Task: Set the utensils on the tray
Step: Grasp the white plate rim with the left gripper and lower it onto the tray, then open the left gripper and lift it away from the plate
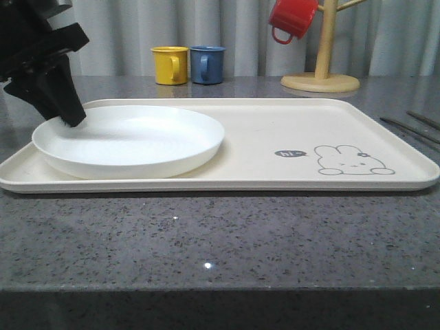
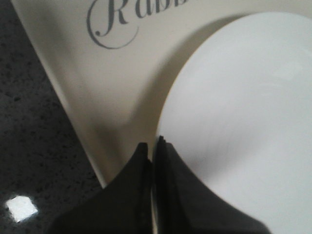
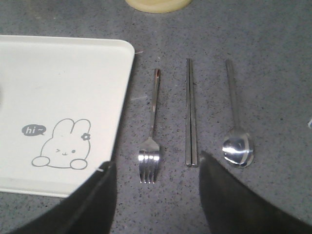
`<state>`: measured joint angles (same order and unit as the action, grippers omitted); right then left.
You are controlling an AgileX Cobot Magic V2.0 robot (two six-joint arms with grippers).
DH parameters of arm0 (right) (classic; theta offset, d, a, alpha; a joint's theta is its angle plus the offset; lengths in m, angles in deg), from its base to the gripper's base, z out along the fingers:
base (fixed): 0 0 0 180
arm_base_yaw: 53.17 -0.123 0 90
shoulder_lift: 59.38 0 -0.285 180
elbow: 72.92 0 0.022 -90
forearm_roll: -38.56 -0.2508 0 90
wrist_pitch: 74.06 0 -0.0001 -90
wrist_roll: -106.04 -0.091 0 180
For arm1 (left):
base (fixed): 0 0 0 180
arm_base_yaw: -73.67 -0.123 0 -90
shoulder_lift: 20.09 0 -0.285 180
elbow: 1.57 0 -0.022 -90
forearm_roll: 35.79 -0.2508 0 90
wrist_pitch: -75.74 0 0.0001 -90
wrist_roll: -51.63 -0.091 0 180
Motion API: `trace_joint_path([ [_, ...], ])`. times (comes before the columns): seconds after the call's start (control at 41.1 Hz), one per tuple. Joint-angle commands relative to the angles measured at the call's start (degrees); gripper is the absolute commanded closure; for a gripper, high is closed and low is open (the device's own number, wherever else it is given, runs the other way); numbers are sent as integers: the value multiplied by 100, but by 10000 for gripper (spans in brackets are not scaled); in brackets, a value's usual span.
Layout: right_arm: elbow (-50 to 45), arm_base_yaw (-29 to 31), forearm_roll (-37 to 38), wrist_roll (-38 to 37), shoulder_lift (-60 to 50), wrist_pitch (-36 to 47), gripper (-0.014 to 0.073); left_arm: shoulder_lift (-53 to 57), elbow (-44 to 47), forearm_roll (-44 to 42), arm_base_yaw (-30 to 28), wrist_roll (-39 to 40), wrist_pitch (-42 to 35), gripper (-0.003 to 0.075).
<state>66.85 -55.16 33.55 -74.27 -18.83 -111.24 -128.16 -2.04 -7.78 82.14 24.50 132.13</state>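
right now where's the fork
In the right wrist view the fork lies on the grey table just off the tray's bunny end, between the tray and the chopsticks, ahead of the open right gripper.

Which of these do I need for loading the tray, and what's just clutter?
Needed: tray, white plate pinched by left gripper, fork, chopsticks, spoon, right gripper.
Clutter: yellow mug, blue mug, red mug, mug stand.

Speckled grey stone countertop (image 1: 220, 240). Wooden mug stand (image 1: 321, 75) at rear; red mug (image 1: 292, 18) hung on it. Yellow mug (image 1: 170, 65), blue mug (image 1: 207, 64) touching, left of stand.
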Motion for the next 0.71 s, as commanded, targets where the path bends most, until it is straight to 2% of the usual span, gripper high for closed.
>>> trace_joint_path([
  [0.0,185,-4,-12,31,47,353,179,246,-186,195,52,-9,-140,624],
  [0.097,185,-4,-12,31,47,353,179,257,-234,195,52,-9,-37,452],
  [0.146,185,-4,-12,31,47,353,179,270,-249,195,52,-9,8,386],
  [0.195,185,-4,-12,31,47,353,179,344,-250,183,52,-9,19,360],
  [0.414,185,-4,-12,31,47,353,179,1157,-250,-241,212,-9,127,372],
  [0.56,185,-4,-12,31,47,353,179,1860,-166,-490,917,2,149,372],
  [0.682,185,-4,-12,31,47,353,179,2509,97,-989,1858,230,123,372],
])
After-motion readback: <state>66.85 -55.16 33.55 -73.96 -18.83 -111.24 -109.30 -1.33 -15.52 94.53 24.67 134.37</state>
